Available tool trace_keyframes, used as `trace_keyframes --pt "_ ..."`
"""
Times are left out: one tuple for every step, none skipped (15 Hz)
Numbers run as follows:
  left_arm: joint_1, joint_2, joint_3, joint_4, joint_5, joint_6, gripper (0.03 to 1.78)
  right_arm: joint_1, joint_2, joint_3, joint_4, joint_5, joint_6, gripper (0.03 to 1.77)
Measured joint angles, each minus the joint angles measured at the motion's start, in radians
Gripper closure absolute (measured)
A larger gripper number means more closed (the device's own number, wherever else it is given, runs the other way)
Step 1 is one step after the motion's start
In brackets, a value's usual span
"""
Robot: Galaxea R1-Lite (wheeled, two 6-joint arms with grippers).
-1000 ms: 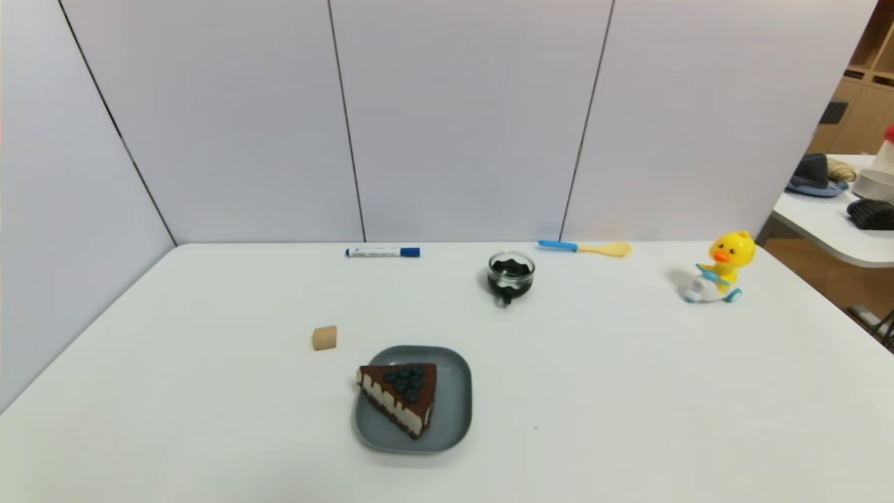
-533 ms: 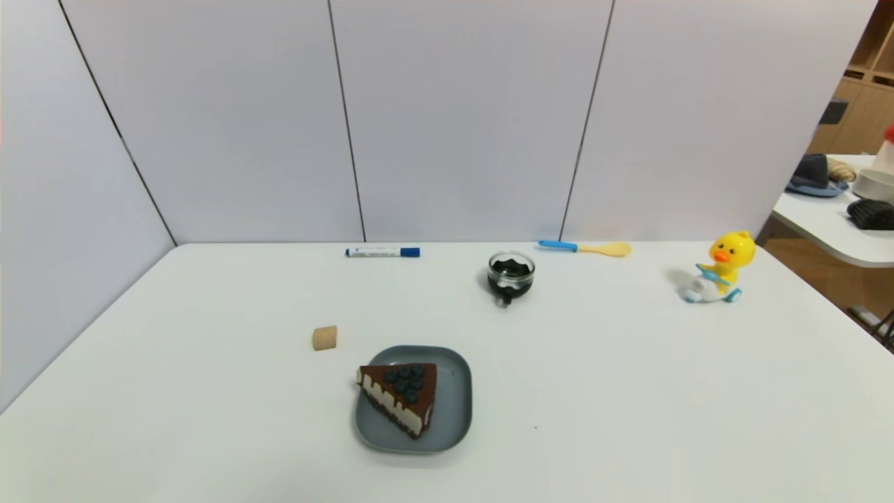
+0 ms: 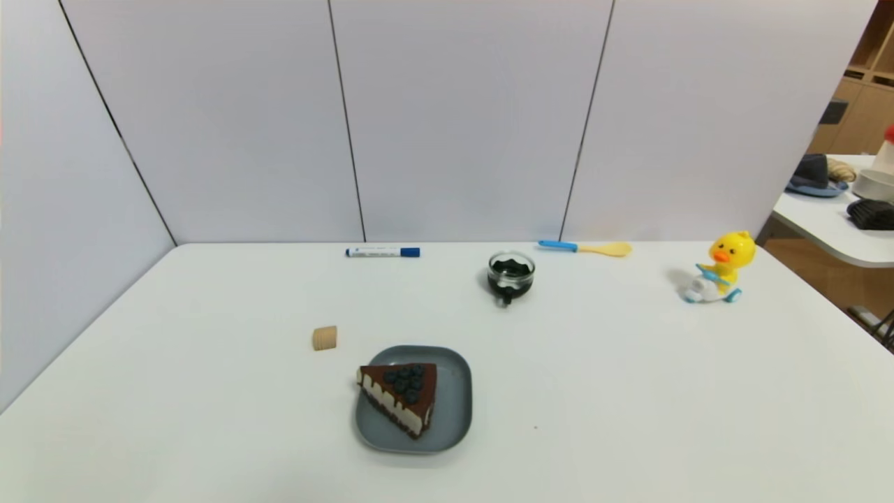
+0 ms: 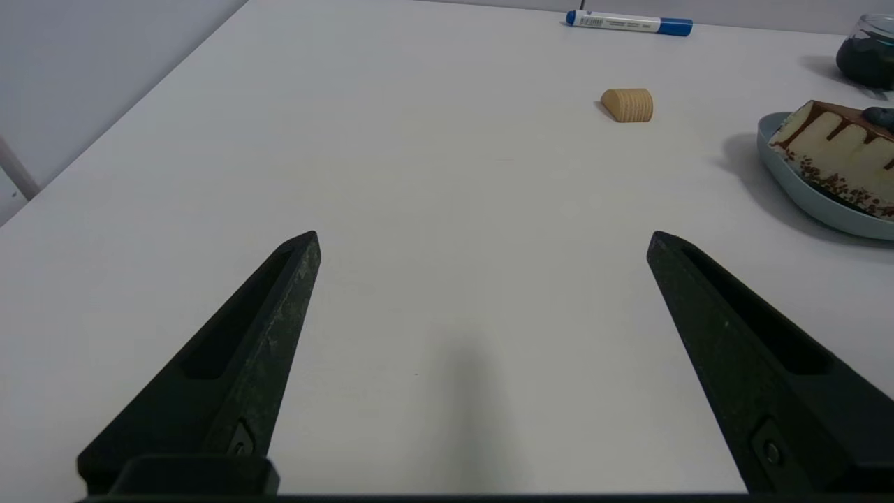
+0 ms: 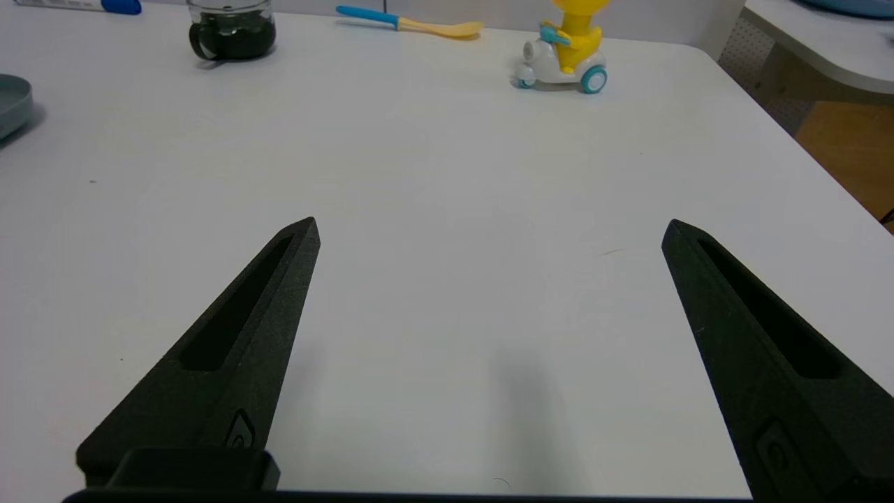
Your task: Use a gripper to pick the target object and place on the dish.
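No text, brand, number or sign could be read anywhere. The only printing visible was on the white barrel of the blue-capped marker (image 3: 383, 251) lying at the far edge of the worktop (image 3: 628, 391), beyond the dish (image 3: 454, 412); its small dark lettering was too fine to make out.

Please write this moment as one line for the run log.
cake slice: on dish | left gripper: open, empty, over bare table | right gripper: open, empty | task: looks done
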Motion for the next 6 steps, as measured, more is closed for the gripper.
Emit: trace_keyframes --pt "0.000 0.000 0.000 0.000 0.000 0.001 0.12 0.000 0.000 0.000 0.000 -0.001 0.000 0.10" --pt "0.000 0.000 0.000 0.000 0.000 0.001 0.12 0.000 0.000 0.000 0.000 -0.003 0.001 0.10" --pt "0.000 0.000 0.000 0.000 0.000 0.000 0.12 0.000 0.000 0.000 0.000 -0.009 0.003 0.10" --pt "0.000 0.000 0.000 0.000 0.001 0.000 0.12 0.000 0.000 0.000 0.000 -0.011 0.002 0.10" --pt "0.000 0.000 0.000 0.000 0.000 0.000 0.12 0.000 0.000 0.000 0.000 -0.009 0.001 0.10" --pt "0.000 0.000 0.000 0.000 0.000 0.000 0.12 0.000 0.000 0.000 0.001 -0.011 0.003 0.10"
